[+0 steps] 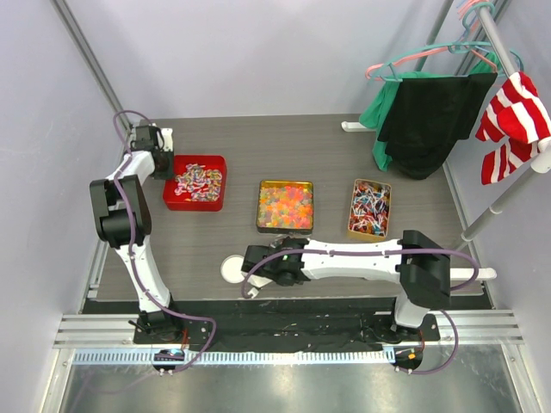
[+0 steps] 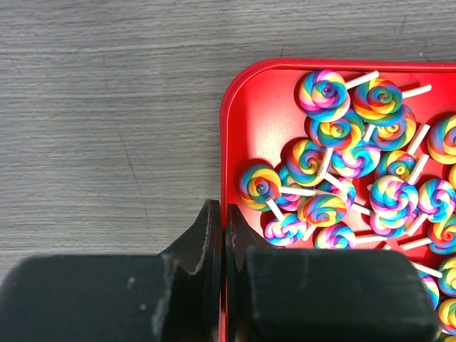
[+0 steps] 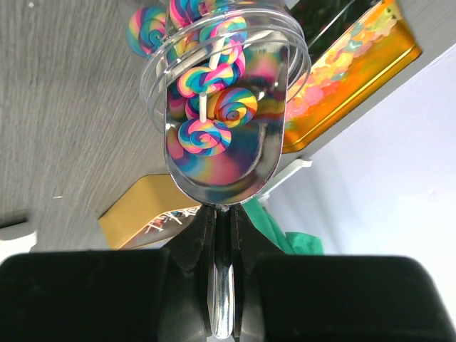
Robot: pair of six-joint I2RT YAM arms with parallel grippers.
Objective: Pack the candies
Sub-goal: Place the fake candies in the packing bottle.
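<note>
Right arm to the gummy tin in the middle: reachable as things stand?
Probably yes. The gummy tin lies just beyond the right gripper, with only a clear jar standing between them. But its fingers are shut on a scoop loaded with lollipops at that jar, so empty that first.

Plenty of bare worktop (image 1: 258,142) behind the three boxes. Only thin gaps between red tray (image 1: 194,207), gummy tin (image 1: 260,206) and tin of wrapped sweets (image 1: 365,233). In front, blocked by right arm (image 1: 353,256) lying sideways, scoop (image 3: 221,174) at clear jar (image 1: 233,269). Left fingers (image 2: 209,235) pinched on red tray's left rim. Hanging clothes (image 1: 430,120) crowding far right corner.
</note>
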